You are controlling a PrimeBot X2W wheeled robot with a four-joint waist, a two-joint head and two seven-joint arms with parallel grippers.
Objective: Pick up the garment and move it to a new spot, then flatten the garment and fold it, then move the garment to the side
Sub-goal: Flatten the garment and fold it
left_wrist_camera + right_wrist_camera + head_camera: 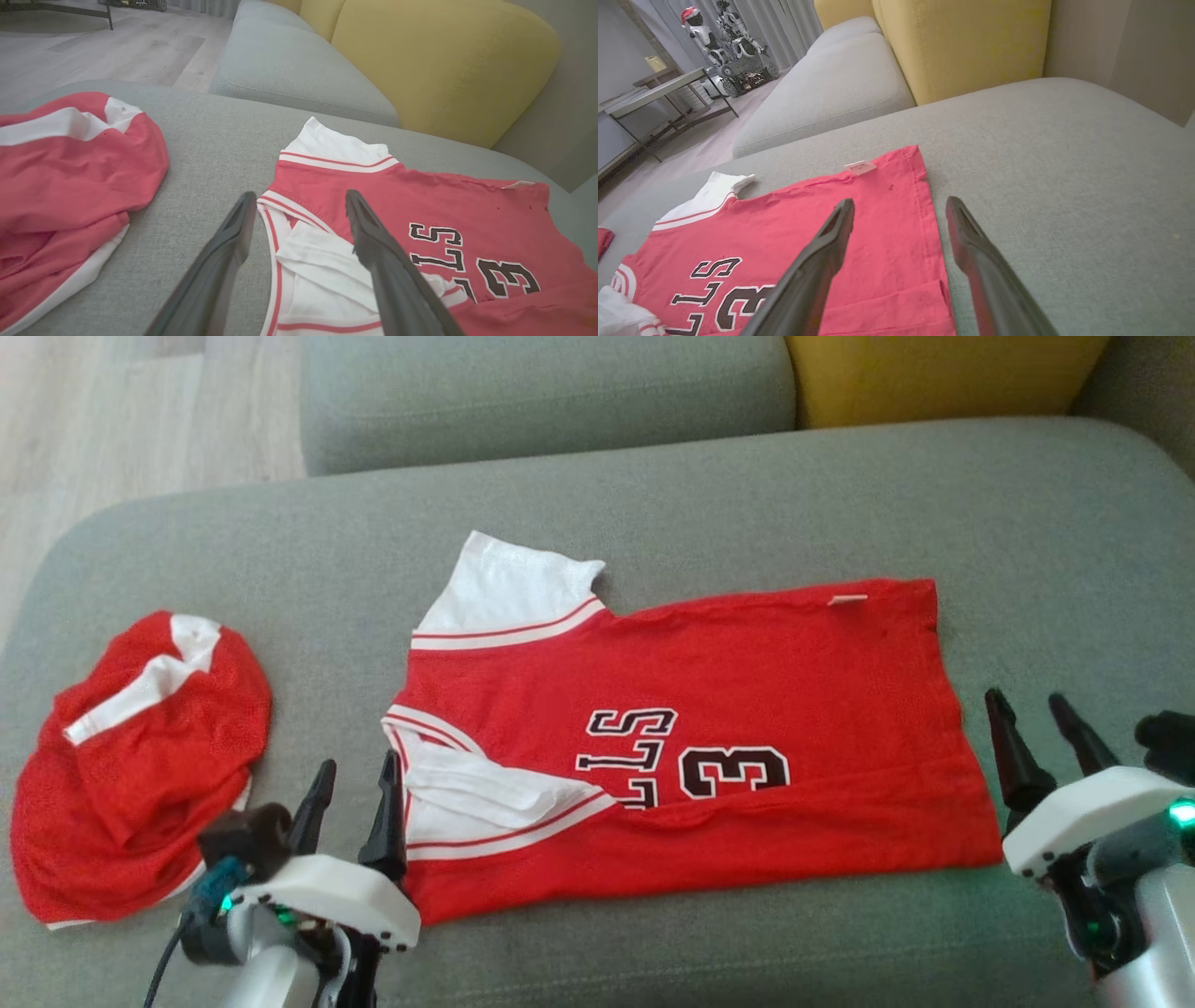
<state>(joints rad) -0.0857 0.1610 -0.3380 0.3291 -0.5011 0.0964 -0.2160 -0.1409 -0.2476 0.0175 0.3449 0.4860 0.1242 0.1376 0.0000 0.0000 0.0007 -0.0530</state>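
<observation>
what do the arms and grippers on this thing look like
The left gripper and right gripper each carry two long, dark, tapering fingers with pointed tips, set in a white wedge-shaped housing on a silver-grey forearm. A green light glows by the right wrist. A teal plug and a black cable sit at the left wrist.

Living room of a home, or a room set up like one.
A wide grey sofa [1027, 523] with a yellow back cushion [934, 373] stands on a pale wood-plank floor [140, 411]. A red jersey [747, 709] lies spread on the seat like laundry. Across the room, long grey curtains [784, 23] hang beside a table [658, 91] with thin dark legs. Two white robot figures [703, 35], one in a red cap, stand by the curtains, an odd touch for a home.
</observation>
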